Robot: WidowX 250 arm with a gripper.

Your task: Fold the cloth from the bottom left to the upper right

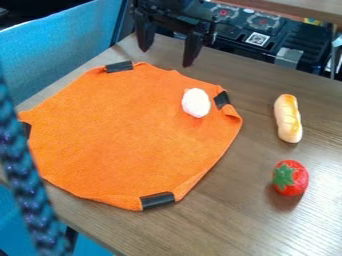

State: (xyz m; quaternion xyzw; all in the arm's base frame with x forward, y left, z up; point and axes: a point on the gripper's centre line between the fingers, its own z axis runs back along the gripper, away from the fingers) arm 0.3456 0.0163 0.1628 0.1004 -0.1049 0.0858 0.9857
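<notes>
In the camera view, a brown wood-grain table [220, 225] stands beside a blue fabric panel [60, 50], with black equipment [234, 32] behind it, and the black gripper [165, 57] is above the far part of the table, its two fingers spread apart. The orange cloth [113, 130] lies on the table, left of the toy bread [288, 119] and the toy strawberry [290, 178]; it is almost round, slightly longer from left to right, and its black-taped edges face left, right, far and near.

Cloth [120, 130] is open left of obstructing white lump [196, 103].
</notes>
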